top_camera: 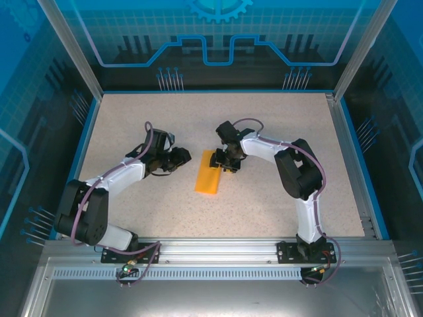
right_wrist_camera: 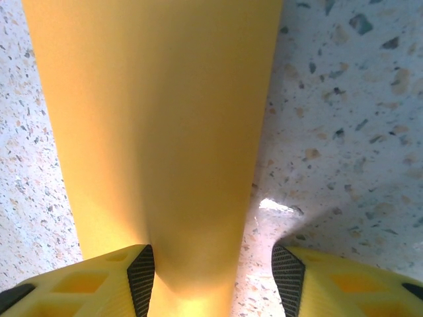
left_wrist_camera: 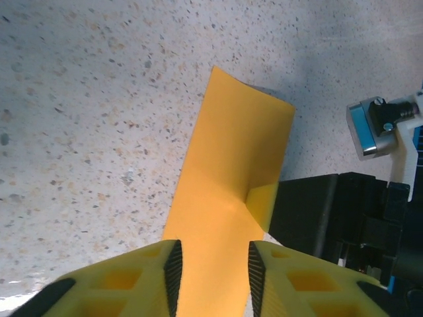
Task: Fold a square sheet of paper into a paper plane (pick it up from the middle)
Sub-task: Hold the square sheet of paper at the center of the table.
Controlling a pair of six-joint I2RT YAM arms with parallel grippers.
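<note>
The orange-yellow sheet of paper (top_camera: 210, 173) lies on the speckled table, folded into a narrow oblong. It is not a pointed paper plane shape. My left gripper (top_camera: 185, 158) is raised at its left side. In the left wrist view the gripper (left_wrist_camera: 211, 271) is open, its pads apart over the paper (left_wrist_camera: 231, 158). My right gripper (top_camera: 229, 162) is at the strip's far right corner. It (right_wrist_camera: 213, 277) is partly open, with the paper (right_wrist_camera: 152, 119) under its left finger and bare table under the right one.
Blue rails (top_camera: 84, 142) border the table's sides and an aluminium frame (top_camera: 218, 249) runs along the near edge. The right gripper's black body (left_wrist_camera: 330, 214) sits close beside the paper in the left wrist view. Open tabletop surrounds the paper (top_camera: 277, 218).
</note>
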